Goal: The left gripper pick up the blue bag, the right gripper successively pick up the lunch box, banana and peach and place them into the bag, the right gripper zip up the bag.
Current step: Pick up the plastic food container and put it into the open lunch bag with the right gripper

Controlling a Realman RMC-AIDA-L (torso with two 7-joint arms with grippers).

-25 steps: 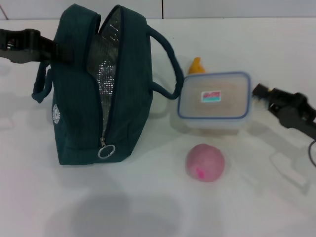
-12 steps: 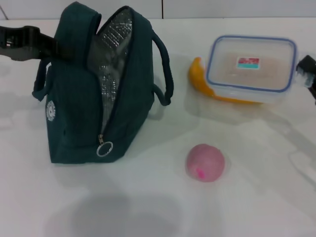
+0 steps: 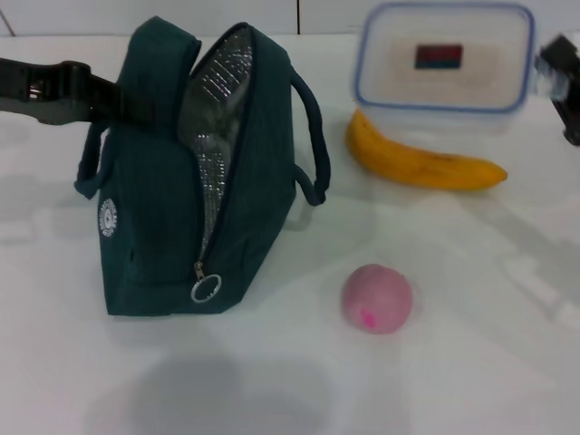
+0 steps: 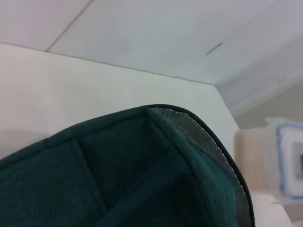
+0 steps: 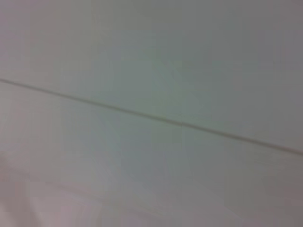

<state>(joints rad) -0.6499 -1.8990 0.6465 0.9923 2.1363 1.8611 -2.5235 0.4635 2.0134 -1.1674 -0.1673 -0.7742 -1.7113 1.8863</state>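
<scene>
Lunch box: one clear rectangular plastic lunch box with a blue-rimmed lid (image 3: 443,56) is lifted off the white tabletop (image 3: 272,381), at the far right of the head view; its long axis runs left to right and the lid with its small label faces the camera.
Lunch box grip: the black right gripper (image 3: 555,71) meets the box at its right end; only a bit of the gripper shows at the frame edge, so how its claw stands on the box cannot be made out.
Banana: one yellow banana (image 3: 419,164) lies on the table just below the raised box, long axis left to right, its curve bowing toward the camera.
Peach: one pink round peach (image 3: 376,298) sits alone on the table nearer the camera, well apart from the banana.
Bag: one dark teal fabric bag with silver lining (image 3: 195,177) stands upright at left, zip open, the mouth gaping up and toward the right; a round zip pull ring (image 3: 205,288) hangs at the low end.
Bag grip: the black left gripper (image 3: 111,95) is clamped on the bag's upper left edge.
Left wrist view: bag top fills the lower half; the box appears blurred at the edge (image 4: 284,158).
Right wrist view: only a blank pale surface.
</scene>
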